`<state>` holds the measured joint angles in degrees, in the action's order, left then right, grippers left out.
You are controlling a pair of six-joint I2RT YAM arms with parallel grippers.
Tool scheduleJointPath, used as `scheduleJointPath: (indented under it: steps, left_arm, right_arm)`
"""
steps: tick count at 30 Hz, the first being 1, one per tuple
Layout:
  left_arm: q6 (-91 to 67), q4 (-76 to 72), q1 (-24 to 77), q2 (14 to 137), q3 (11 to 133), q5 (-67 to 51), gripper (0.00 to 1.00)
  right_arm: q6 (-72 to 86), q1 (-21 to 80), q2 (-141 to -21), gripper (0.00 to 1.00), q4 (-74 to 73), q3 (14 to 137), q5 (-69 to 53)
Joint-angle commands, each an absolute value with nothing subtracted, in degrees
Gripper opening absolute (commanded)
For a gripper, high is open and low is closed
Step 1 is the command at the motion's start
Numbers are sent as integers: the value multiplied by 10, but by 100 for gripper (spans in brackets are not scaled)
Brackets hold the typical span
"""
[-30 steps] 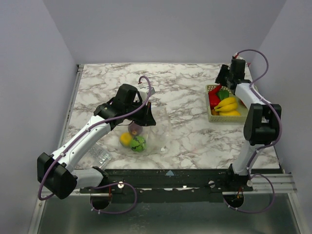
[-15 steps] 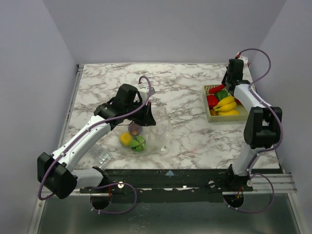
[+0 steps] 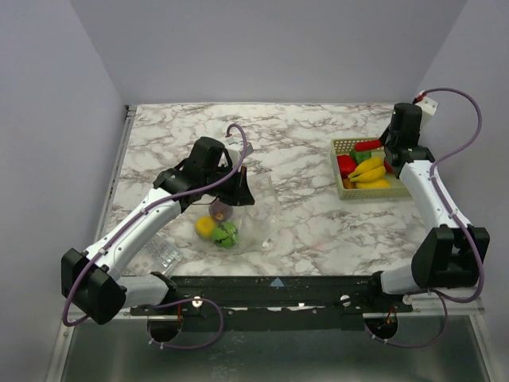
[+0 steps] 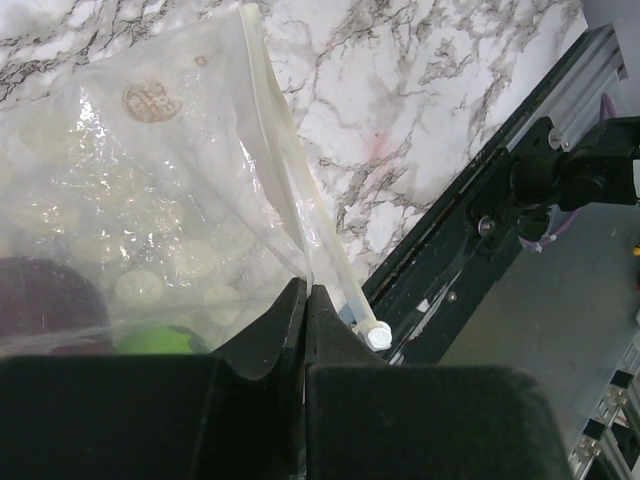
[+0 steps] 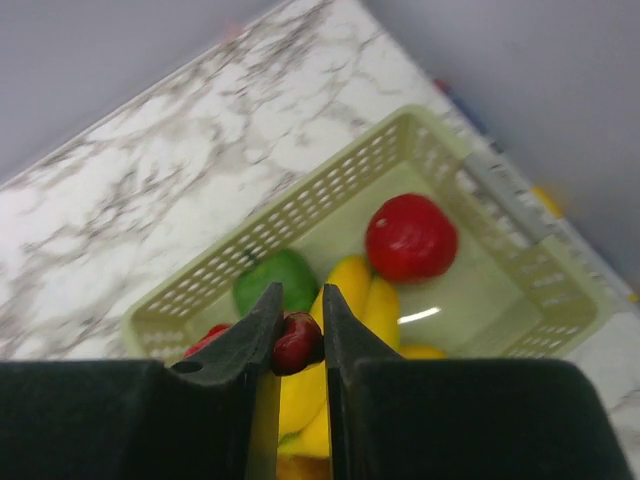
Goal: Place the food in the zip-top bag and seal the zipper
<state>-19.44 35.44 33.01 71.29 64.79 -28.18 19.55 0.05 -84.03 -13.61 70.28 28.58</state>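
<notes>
Right gripper (image 5: 298,315) is clamped on a small dark red toy (image 5: 297,343), pinched just at the fingertips, hanging above the green basket (image 5: 330,195) at the far right of the table (image 3: 302,135). Left gripper (image 4: 305,300) is closed tight on the zip-top bag (image 4: 150,180), nipping its rim right beside the zipper (image 4: 285,160). The bag sits left of centre on the marble, with a yellow fruit (image 3: 205,227) and a green one (image 3: 226,235) already inside.

Now the danger: that red piece is glossy and held by a sliver, so a quick swing across could squirt it out and send it rolling. And the bag is floppy, held at one point only. If the mouth sags flat, the toy lands on plastic rather than in it. A tug from the left arm could also tip out what's in there.

Around: bananas (image 5: 350,300), a round red fruit (image 5: 410,238) and a green piece (image 5: 278,280) wait in the basket. A crinkly packet (image 3: 163,256) lies by the left arm's near side, well off the route. The one real obstacle looks to be the left wrist itself, hunched over the bag's mouth
</notes>
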Motion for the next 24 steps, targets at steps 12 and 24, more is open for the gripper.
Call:
scheduleJointPath:
  steps: [12, 24]
  left_arm:
    - [-192, 352, 332, 717, 653, -297, 0]
    - [-194, 349, 332, 713, 654, -292, 0]
  right_arm:
    - [505, 149, -627, 0, 8, 425, -69]
    - [488, 447, -558, 0, 133, 339, 243]
